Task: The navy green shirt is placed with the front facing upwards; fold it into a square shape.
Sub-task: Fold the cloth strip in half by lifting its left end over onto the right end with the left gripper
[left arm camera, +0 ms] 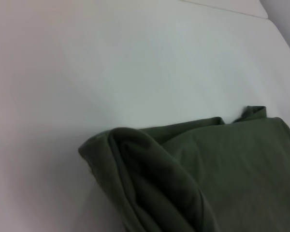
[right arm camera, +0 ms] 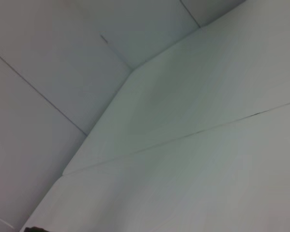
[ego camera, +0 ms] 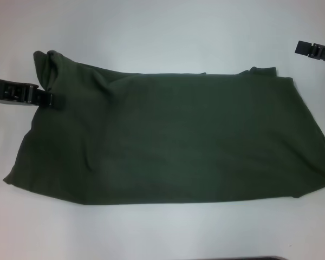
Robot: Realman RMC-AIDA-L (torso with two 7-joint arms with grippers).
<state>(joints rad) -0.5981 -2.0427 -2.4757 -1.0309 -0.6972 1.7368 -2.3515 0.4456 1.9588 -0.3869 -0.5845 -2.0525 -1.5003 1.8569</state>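
The navy green shirt (ego camera: 173,138) lies flat on the white table (ego camera: 151,32) as a broad band, already doubled over so no lettering shows, its long axis running from the robot's left to its right. The fold that remains looks like it must go along that axis, one short end carried over toward the other. The left gripper (ego camera: 53,99) is by far the nearer: it sits at the shirt's left short end, near the far corner, tips right at the cloth edge, where a bunched lip of fabric (left arm camera: 135,159) stands up; it has pinched that fabric. The right gripper (ego camera: 309,50) hangs well clear beyond the far right corner, touching nothing; its opening is not visible.
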